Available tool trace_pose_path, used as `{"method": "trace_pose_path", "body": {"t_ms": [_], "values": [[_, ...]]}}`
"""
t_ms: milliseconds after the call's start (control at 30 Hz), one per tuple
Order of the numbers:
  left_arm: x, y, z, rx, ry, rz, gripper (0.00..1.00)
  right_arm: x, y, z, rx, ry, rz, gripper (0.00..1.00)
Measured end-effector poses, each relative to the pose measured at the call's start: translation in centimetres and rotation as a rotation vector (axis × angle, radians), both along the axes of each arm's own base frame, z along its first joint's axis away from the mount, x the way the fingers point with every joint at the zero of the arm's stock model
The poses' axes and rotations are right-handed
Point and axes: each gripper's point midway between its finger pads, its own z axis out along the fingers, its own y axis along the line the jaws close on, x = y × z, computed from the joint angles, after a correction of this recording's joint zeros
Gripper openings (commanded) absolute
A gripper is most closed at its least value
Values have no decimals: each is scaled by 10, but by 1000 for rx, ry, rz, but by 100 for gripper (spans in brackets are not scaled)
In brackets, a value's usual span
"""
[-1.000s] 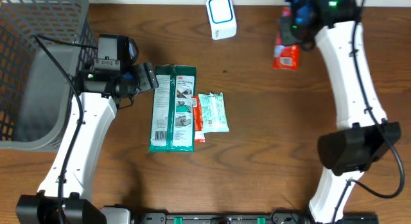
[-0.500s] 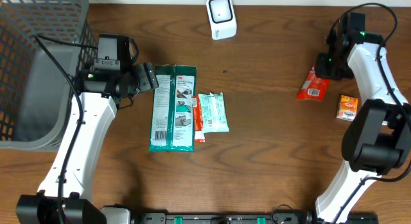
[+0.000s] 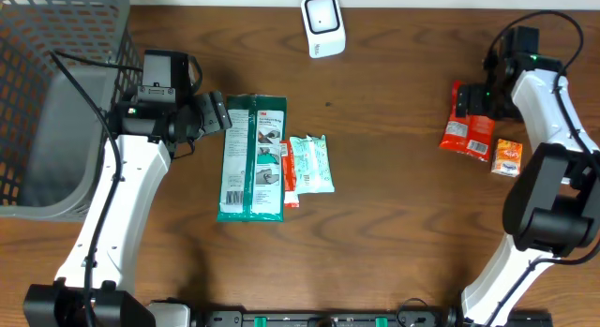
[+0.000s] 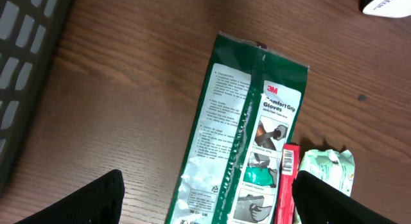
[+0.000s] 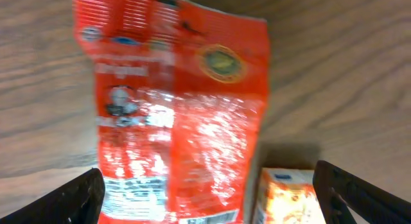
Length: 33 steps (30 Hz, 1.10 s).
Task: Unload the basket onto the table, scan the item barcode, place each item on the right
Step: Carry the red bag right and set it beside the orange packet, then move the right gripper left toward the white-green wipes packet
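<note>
The glossy red snack packet [image 5: 173, 108] lies loose beneath the wide-open right gripper [image 5: 209, 195], seemingly done; the green plastic glove pack [image 4: 247, 121] ahead of the open, empty left gripper [image 4: 205, 185] likely awaits scanning.

Wooden table [image 3: 394, 224]: glove pack [image 3: 251, 158], red packet [image 3: 467, 128], scanner [image 3: 322, 25]

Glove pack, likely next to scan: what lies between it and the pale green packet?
A slim red packet lies there, seen overhead and from the left wrist.
</note>
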Motion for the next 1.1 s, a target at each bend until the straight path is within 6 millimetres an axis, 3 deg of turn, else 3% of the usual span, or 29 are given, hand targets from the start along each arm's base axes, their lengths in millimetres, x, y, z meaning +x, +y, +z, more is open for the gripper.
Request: {"method": "trace_pose_path", "body": {"t_ms": [133, 367, 467, 500, 600, 733, 867, 1000, 1100], "values": [[0, 0, 0, 0, 0, 0, 84, -2, 4, -1, 52, -1, -19, 95], [0, 0, 0, 0, 0, 0, 84, 6, 63, 1, 312, -35, 63, 88], [0, 0, 0, 0, 0, 0, 84, 7, 82, 2, 342, -32, 105, 65], [0, 0, 0, 0, 0, 0, 84, 7, 88, 3, 348, -32, 124, 40], [0, 0, 0, 0, 0, 0, 84, 7, 111, 2, 364, -26, 180, 5], [0, 0, 0, 0, 0, 0, 84, 8, 126, -7, 351, -31, 220, 2], [0, 0, 0, -1, 0, 0, 83, 5, 134, -28, 306, -41, 248, 3], [0, 0, 0, -1, 0, 0, 84, 5, 132, -51, 269, -77, 254, 3], [0, 0, 0, 0, 0, 0, 84, 8, 117, -61, 180, -106, 236, 2]]}}
